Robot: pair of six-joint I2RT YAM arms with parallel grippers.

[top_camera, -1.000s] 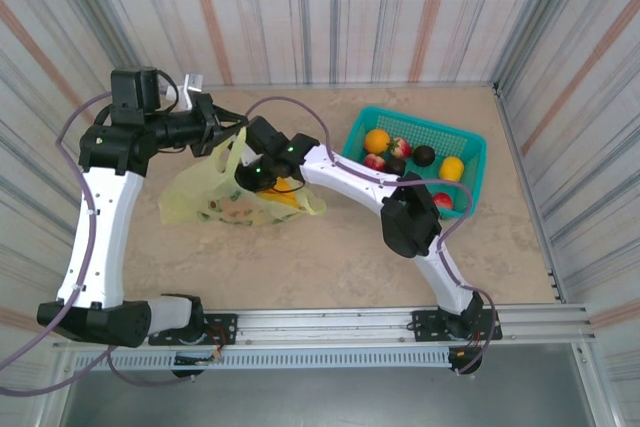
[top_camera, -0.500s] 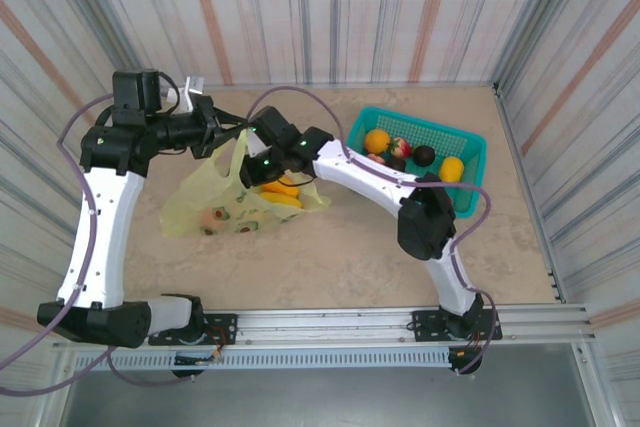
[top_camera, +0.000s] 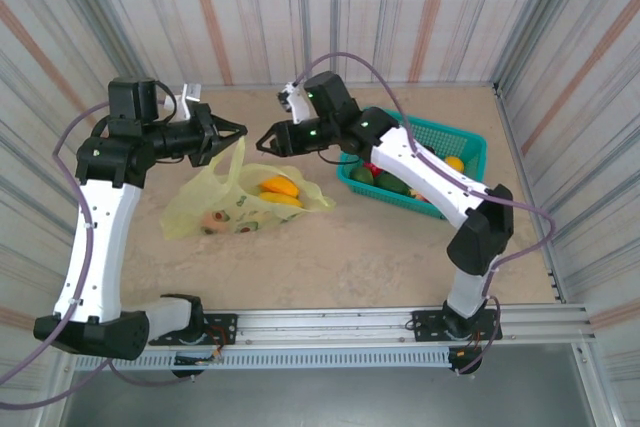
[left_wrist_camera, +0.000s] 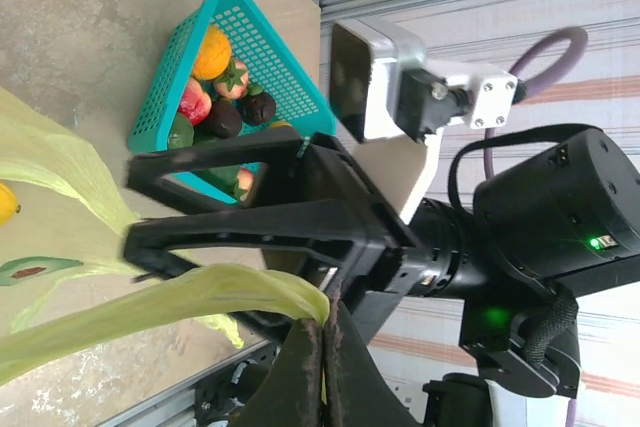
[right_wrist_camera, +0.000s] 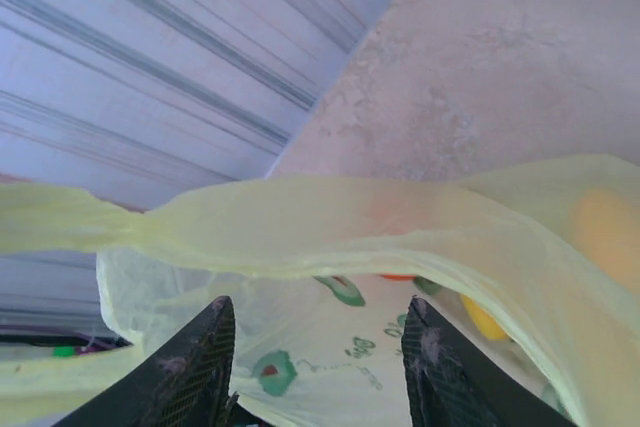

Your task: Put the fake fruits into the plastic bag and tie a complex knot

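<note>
At the far left of the desk (top_camera: pixel 330 247), the left end effector (left_wrist_camera: pixel 322 332) is pinched flat on a handle (left_wrist_camera: pixel 200 292) of the bag (top_camera: pixel 235 205) and holds that strip up off the surface. Just to its right, the right end effector (top_camera: pixel 268 139) stands about half wide with nothing between its fingers (right_wrist_camera: pixel 195 367). In its wrist view a band of bag film (right_wrist_camera: pixel 330 232) crosses just ahead of the tips, ungripped.

Below both, the bag lies slumped on the desk with orange and yellow fruits (top_camera: pixel 278 189) showing through it. More fruits (left_wrist_camera: pixel 212 52) sit in the basket (top_camera: pixel 440 132) at far right, under the right arm.

The film looks thin, limp and slick, so it will likely slide, stretch or tear if pulled hard. The bunched handles, where layers double up, seem the safest hold. The fruits look light, hard and glossy, apt to roll, so a grip across the middle suits them.

The striped walls (top_camera: pixel 400 17) close in on the far, left and right sides. The two end effectors are near each other, so clearance there is tight. Bare desk lies open on the near side of the bag.
</note>
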